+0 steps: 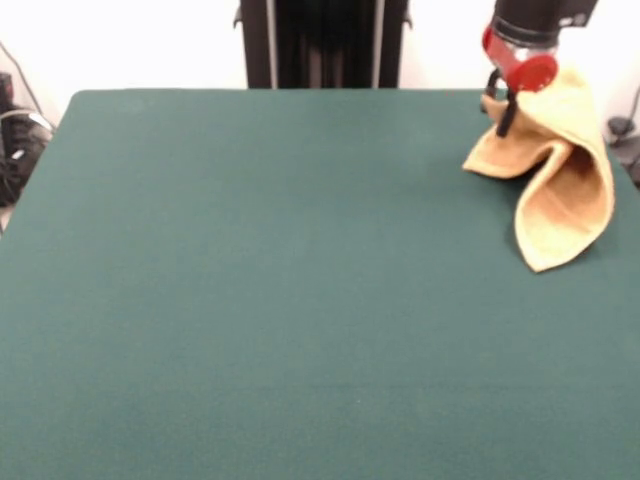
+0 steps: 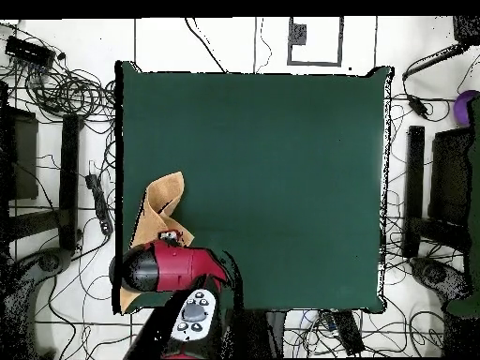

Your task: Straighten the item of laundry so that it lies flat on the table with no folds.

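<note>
The item of laundry (image 1: 562,172) is a mustard-orange towel at the far right corner of the dark green table (image 1: 250,300). It is folded over itself, with one part raised and a pointed lobe hanging toward the table. My gripper (image 1: 505,108) is at the towel's upper left edge and wide open, not holding the cloth. In the overhead view the item of laundry (image 2: 157,208) lies along the left edge of the table (image 2: 281,169), near the bottom corner. The red and black arm head (image 2: 167,267) covers its lower part and hides the fingertips.
The towel is close to the table's side edge and corner. The black pedestal (image 1: 320,40) stands behind the far edge. Cables (image 2: 66,89) and dark equipment (image 2: 450,178) lie on the floor around the table.
</note>
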{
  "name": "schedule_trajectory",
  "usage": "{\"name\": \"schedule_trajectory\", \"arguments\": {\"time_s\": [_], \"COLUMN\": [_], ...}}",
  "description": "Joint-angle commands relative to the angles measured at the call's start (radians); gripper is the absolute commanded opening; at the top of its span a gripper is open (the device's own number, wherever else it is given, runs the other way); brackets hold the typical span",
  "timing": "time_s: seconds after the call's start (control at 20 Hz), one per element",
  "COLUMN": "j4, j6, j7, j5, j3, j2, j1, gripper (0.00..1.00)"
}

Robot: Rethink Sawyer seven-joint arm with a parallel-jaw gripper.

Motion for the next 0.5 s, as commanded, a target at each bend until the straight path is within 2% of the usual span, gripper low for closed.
{"name": "schedule_trajectory", "arguments": {"time_s": [0.05,0.35,0.5], "j4": [0.075,0.062,0.051], "j6": [0.01,-0.017,-0.084], "j7": [0.103,0.104,0.14], "j5": [0.074,0.086,0.116], "j3": [0.127,0.137,0.157], "j2": [0.038,0.07,0.113], "j1": [0.018,0.014,0.02], "gripper": [1.0,1.0,1.0]}}
